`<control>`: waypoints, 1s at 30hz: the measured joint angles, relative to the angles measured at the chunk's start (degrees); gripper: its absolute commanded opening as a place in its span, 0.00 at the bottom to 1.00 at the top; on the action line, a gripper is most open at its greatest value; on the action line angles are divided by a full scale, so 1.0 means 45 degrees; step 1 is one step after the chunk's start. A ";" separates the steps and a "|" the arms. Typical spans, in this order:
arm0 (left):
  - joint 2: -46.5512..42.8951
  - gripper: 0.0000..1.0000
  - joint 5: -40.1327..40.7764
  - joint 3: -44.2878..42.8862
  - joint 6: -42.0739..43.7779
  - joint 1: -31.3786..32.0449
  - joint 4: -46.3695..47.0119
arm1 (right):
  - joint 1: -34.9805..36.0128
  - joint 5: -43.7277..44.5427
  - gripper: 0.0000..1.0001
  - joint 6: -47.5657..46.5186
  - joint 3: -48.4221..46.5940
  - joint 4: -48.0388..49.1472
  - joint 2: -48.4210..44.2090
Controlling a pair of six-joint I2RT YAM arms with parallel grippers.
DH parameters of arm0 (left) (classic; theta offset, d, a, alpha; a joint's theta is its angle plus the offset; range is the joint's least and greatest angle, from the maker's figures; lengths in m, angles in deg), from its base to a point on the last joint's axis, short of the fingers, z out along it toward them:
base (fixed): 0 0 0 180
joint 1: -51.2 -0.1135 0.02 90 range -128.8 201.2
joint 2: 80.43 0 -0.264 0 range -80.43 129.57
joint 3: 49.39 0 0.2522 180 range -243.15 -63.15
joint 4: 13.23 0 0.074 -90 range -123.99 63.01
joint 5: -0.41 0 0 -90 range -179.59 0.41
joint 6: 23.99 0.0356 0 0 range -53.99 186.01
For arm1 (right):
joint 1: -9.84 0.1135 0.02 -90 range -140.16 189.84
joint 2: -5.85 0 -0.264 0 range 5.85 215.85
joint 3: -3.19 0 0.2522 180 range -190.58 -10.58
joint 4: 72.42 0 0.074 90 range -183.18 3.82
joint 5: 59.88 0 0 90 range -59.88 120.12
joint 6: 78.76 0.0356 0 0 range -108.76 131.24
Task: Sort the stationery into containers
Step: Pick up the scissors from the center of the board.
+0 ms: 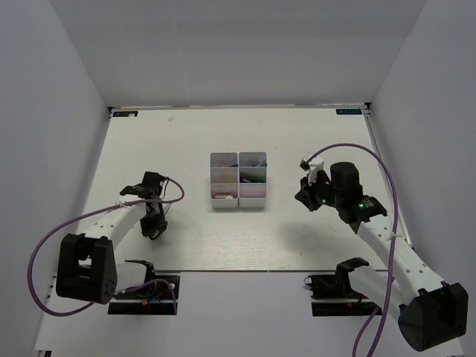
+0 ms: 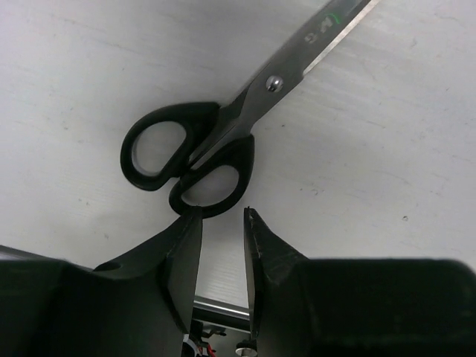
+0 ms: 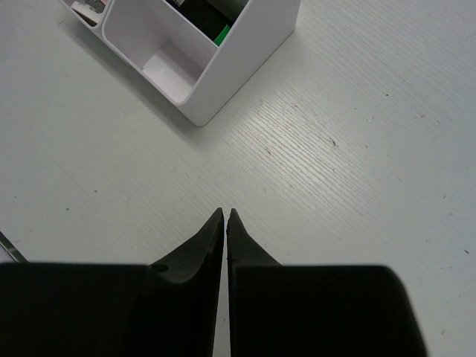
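A pair of scissors [image 2: 249,111] with black handles and steel blades lies flat on the table. My left gripper [image 2: 223,212] is open by a narrow gap with nothing between the fingers. Its tips are at the lower handle loop, and the left fingertip [image 2: 192,217] overlaps its rim. In the top view the left gripper [image 1: 154,227] is at the left of the table and the scissors are hidden under the arm. The white bins [image 1: 239,180] stand mid-table with small items inside. My right gripper [image 3: 225,212] is shut and empty, over bare table right of the bins [image 3: 223,82].
A green-tipped dark marker [image 3: 222,33] stands in a bin beside an empty compartment [image 3: 167,63]. White walls enclose the table on three sides. The right arm [image 1: 357,208] is to the right of the bins, and purple cables loop from both arms.
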 measured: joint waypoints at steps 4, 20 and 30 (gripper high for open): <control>0.0393 0.39 -0.0053 -0.0083 0.0214 0.0000 0.0335 | -0.0005 0.0000 0.07 0.0000 0.0000 0.0000 0.0005; 0.1039 0.31 0.0874 0.0335 0.0350 0.0709 0.1763 | -0.0083 -0.0005 0.07 0.0000 0.0000 0.0000 0.0000; 0.1277 0.00 0.2108 0.0461 -0.0044 0.1462 0.2147 | -0.0170 -0.0049 0.07 0.0000 0.0000 0.0000 -0.0005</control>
